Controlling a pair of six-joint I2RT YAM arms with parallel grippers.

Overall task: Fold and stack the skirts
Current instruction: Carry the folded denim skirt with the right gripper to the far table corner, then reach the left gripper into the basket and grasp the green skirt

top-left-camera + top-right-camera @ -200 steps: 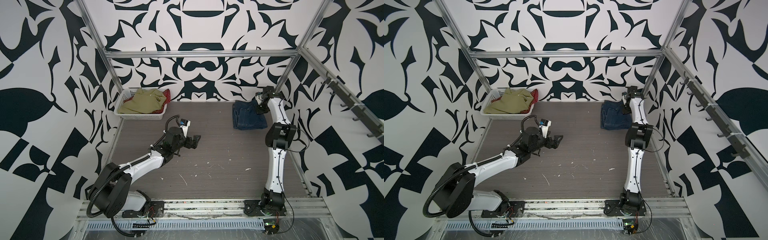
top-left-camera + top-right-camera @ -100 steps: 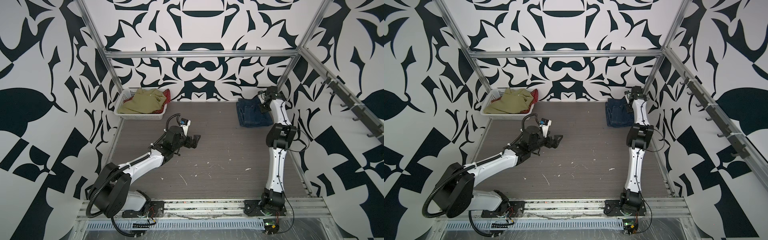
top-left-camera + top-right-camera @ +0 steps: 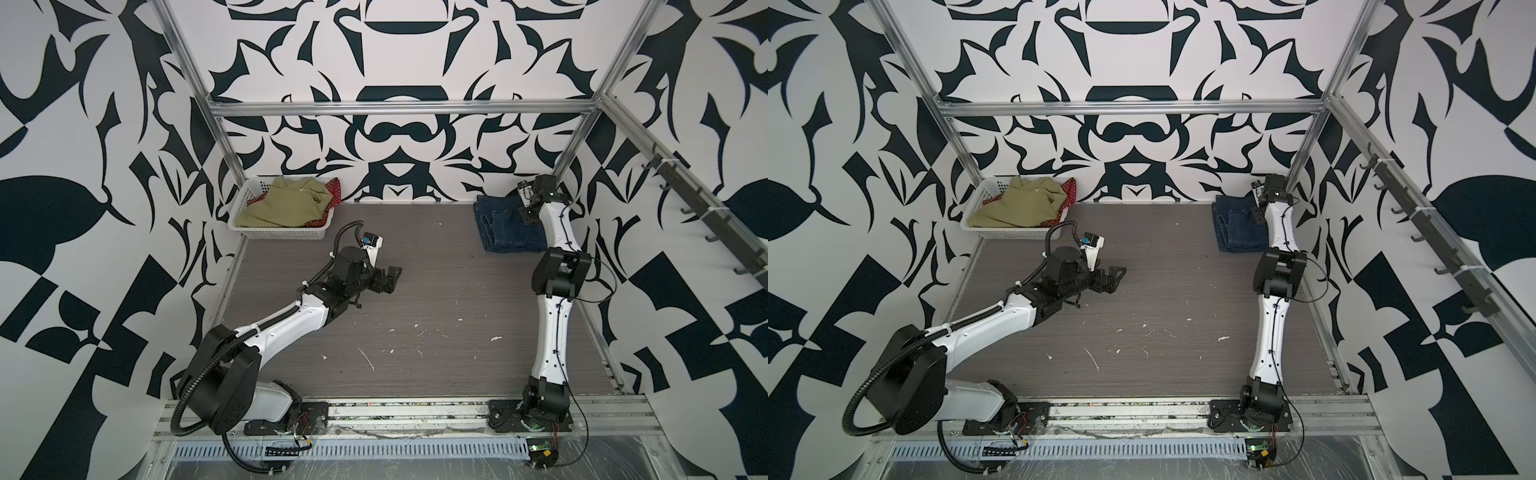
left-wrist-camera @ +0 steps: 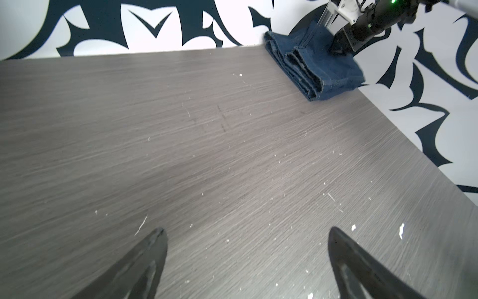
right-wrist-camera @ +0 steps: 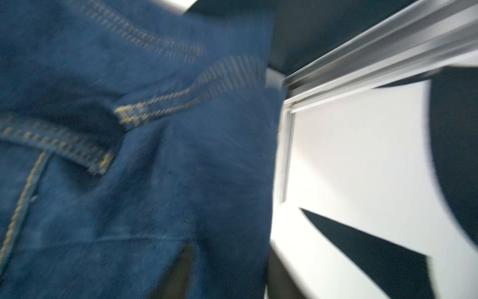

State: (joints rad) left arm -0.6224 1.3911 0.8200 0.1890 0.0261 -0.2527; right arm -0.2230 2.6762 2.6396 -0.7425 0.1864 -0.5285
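Note:
The folded dark blue denim skirt lies at the table's back right corner. My right gripper is down on its far right edge. In the blurred right wrist view its fingers stand apart with denim between them. The olive-green skirt lies crumpled in the basket on top of the red polka-dot skirt. My left gripper hovers open and empty over the bare table left of centre.
The white perforated basket stands at the back left corner. Aluminium frame posts and patterned walls close in the back and sides; one post rises right beside the denim. White specks dot the grey tabletop.
The denim skirt slid right and back into the corner with my right gripper, whose fingers have now come apart. The left arm has not moved.

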